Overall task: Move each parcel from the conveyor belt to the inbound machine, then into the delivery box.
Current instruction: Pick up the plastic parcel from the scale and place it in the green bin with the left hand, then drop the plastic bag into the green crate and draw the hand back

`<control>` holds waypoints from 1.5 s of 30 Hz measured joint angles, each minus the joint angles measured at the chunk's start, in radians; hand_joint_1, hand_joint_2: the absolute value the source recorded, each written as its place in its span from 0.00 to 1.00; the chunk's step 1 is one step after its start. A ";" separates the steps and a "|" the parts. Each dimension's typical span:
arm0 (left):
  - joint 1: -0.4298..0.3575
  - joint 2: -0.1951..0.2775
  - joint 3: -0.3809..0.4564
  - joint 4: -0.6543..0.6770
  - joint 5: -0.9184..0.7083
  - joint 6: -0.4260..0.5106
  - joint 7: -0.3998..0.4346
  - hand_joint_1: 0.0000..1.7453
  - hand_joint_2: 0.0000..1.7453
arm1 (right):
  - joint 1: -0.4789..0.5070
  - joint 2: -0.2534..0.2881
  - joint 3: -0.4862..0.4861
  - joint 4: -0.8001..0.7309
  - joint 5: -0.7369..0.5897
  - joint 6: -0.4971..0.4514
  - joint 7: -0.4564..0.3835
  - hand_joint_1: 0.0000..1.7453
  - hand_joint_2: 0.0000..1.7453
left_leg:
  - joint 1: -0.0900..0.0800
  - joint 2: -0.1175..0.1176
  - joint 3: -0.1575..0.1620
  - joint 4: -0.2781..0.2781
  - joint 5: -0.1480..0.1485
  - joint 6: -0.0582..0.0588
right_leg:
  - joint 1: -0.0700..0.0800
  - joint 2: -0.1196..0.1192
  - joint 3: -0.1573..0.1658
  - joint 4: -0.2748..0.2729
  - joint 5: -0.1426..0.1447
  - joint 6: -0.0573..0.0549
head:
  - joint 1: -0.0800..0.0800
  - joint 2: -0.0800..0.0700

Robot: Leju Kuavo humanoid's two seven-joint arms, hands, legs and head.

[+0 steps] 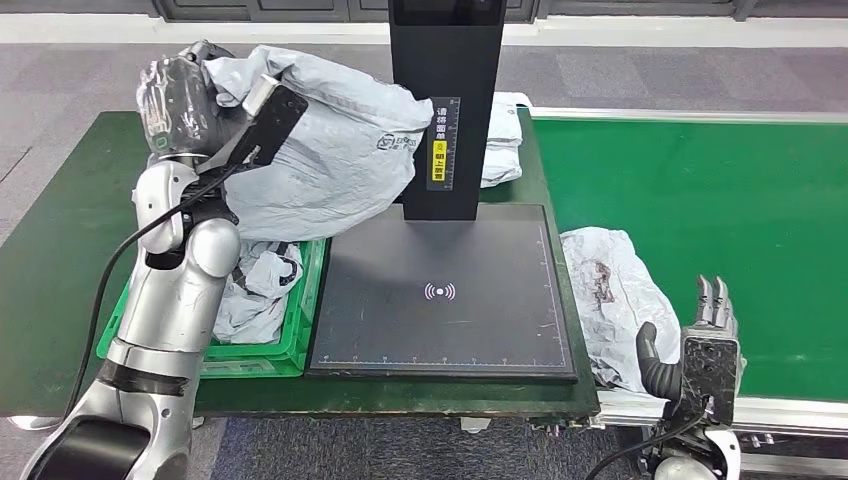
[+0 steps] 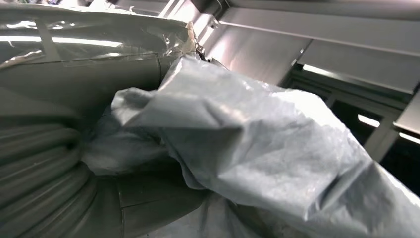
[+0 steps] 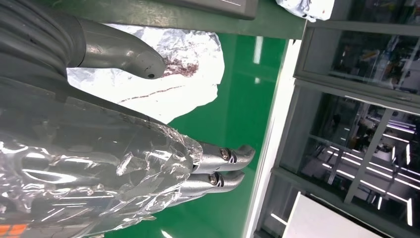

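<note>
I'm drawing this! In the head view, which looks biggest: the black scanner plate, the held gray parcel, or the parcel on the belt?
1. Black scanner plate
2. Held gray parcel, gripped by the left hand; being raised nearer the camera may enlarge it
3. Parcel on the belt

The left hand [image 2: 59,163] — grey ribbed cover and a plastic-wrapped part — lies against a crumpled grey parcel [image 2: 257,148]; it probably grips the bag, though the fingers are hidden.

Bare scanner plate [image 1: 440,330] (black post [image 1: 445,100] behind)
</note>
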 joint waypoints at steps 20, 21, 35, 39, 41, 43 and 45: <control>-0.094 0.128 0.138 -0.014 -0.120 -0.023 0.039 1.00 1.00 | 0.019 0.003 0.000 -0.006 -0.004 0.020 0.005 0.00 1.00 | 0.002 0.002 0.000 0.000 0.001 -0.001 | 0.002 0.002 -0.001 0.000 0.001 -0.001 | 0.000 0.000; -0.105 0.146 0.154 -0.006 -0.139 -0.016 0.048 1.00 1.00 | 0.020 0.003 0.000 -0.006 -0.006 0.020 0.005 0.00 1.00 | 0.002 0.003 0.000 0.000 0.001 -0.002 | 0.002 0.003 -0.001 0.000 0.001 -0.002 | 0.000 0.000; -0.082 0.244 0.300 0.008 -0.247 0.079 0.044 1.00 1.00 | 0.028 0.002 0.000 -0.006 -0.011 0.023 0.008 0.00 1.00 | 0.002 0.004 0.001 0.000 0.001 -0.002 | 0.002 0.004 0.000 0.000 0.001 -0.002 | 0.000 0.000; -0.057 0.249 0.319 -0.022 -0.251 0.070 0.040 1.00 1.00 | 0.025 -0.001 0.000 -0.006 -0.012 0.022 0.009 0.00 1.00 | 0.002 0.003 0.001 0.000 0.001 -0.002 | 0.002 0.003 0.000 0.000 0.001 -0.002 | 0.000 0.000; -0.047 0.247 0.322 -0.033 -0.245 0.024 0.030 1.00 1.00 | 0.025 -0.003 0.000 -0.006 -0.014 0.018 0.009 0.00 1.00 | 0.002 0.003 0.001 0.000 0.001 -0.002 | 0.002 0.003 -0.001 0.000 0.001 -0.002 | 0.000 0.000; -0.033 0.240 0.315 -0.043 -0.230 -0.043 0.012 1.00 1.00 | 0.027 -0.005 0.000 -0.006 -0.019 0.015 0.009 0.00 1.00 | 0.002 0.003 0.001 0.000 0.001 -0.002 | 0.002 0.003 -0.001 0.000 0.001 -0.002 | 0.000 0.000; -0.015 0.228 0.292 -0.051 -0.207 -0.107 -0.008 1.00 1.00 | 0.029 -0.007 0.000 -0.006 -0.022 0.015 0.008 0.00 1.00 | 0.002 0.003 0.001 0.000 0.001 -0.002 | 0.002 0.003 -0.001 0.000 0.001 -0.002 | 0.000 0.000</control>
